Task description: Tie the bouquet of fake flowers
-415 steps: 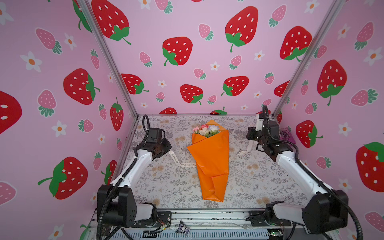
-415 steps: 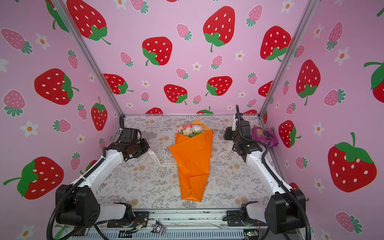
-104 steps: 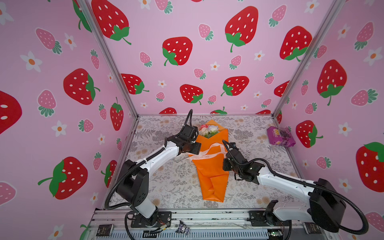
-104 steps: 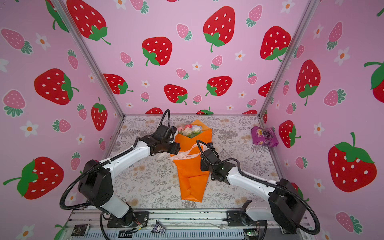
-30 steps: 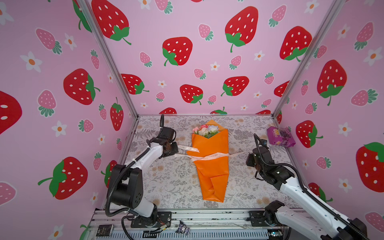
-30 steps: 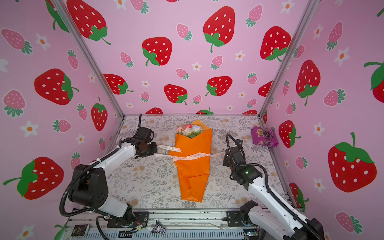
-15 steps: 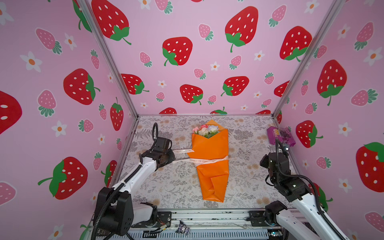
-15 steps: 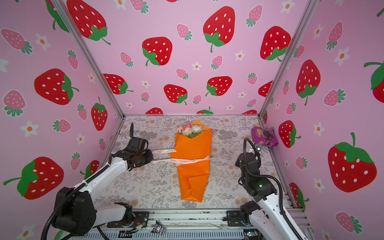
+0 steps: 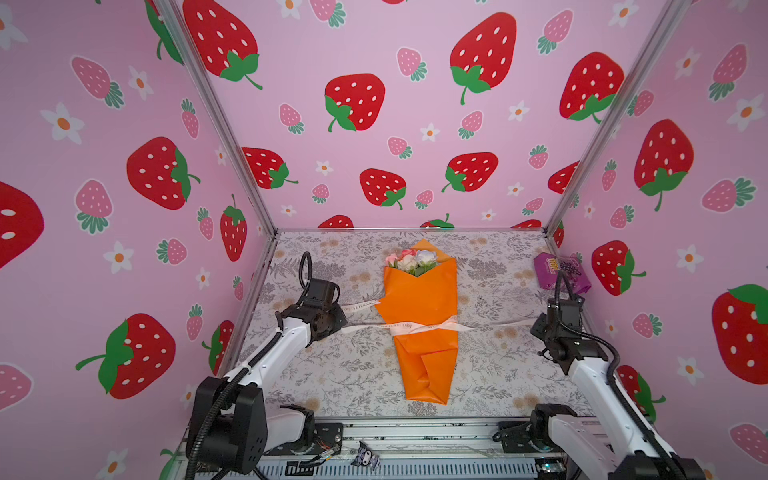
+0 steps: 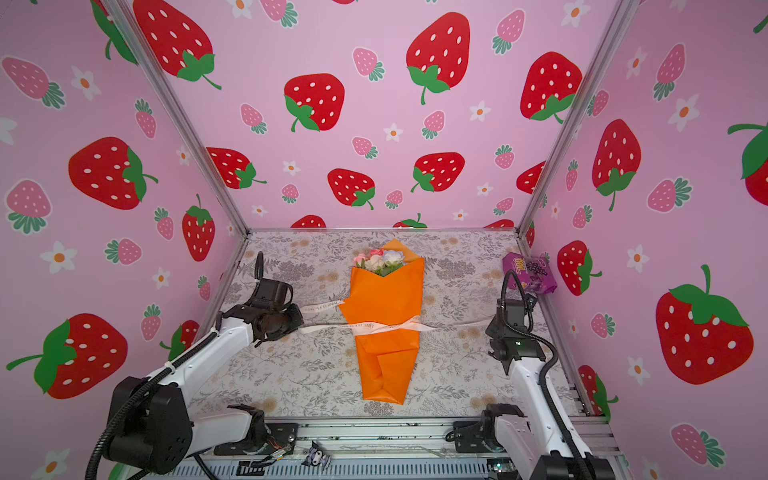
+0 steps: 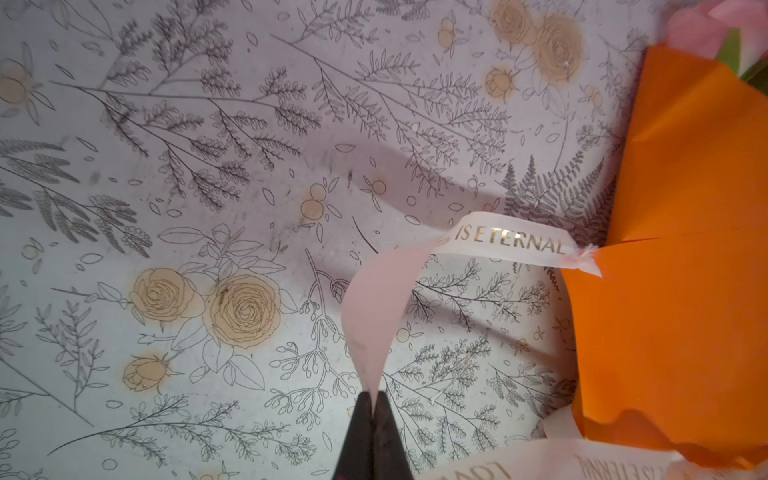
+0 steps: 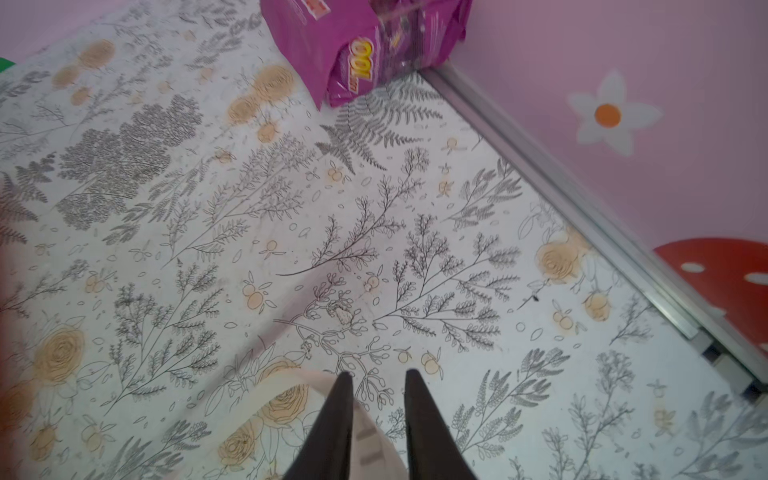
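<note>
The bouquet of fake flowers lies mid-table in orange paper, its pink and white blooms at the far end. A cream lettered ribbon is drawn tight across its waist. To the left of the bouquet, my left gripper is shut on one ribbon strand. The orange paper fills one side of the left wrist view. Near the right wall, my right gripper is open, and the other ribbon end lies loose against one finger.
A purple snack packet lies at the back right by the wall. A metal frame rail runs along the right wall close to my right gripper. A short lettered ribbon tail lies left of the bouquet.
Both arms drew outward from the bouquet, pulling the ribbon tight across it. The right gripper has now opened and released its ribbon end. The left stays shut.
</note>
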Robot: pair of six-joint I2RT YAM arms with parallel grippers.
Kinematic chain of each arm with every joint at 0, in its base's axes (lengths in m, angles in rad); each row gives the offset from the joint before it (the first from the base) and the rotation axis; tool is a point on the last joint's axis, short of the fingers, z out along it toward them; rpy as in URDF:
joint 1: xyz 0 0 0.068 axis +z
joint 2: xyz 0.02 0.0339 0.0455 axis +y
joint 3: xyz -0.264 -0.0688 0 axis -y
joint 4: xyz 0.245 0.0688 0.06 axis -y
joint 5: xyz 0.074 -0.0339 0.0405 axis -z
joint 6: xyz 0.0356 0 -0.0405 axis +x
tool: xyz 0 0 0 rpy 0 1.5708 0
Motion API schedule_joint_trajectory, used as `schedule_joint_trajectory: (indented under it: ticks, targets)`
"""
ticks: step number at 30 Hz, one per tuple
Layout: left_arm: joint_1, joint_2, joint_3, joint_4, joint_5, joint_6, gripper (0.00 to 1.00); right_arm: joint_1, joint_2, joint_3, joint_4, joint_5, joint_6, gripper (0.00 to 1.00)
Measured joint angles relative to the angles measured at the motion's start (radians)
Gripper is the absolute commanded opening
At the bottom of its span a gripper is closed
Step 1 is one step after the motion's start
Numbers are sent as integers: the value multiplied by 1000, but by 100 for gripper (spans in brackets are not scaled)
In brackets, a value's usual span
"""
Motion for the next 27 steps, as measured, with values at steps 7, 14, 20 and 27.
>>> schedule_joint_trajectory:
  ticks: [7,14,20,27]
  targets:
    - [0,0,-39,61,80,-53,0,0,48,-7,99,-285,101,51]
    - [0,0,-41,79,103,-68,0,230,65,-173,378,-483,424,55]
    - [0,0,-41,84,111,-72,0,438,79,-282,544,-459,709,56]
    - [0,0,-41,111,151,-87,0,570,109,-325,654,-338,1011,55]
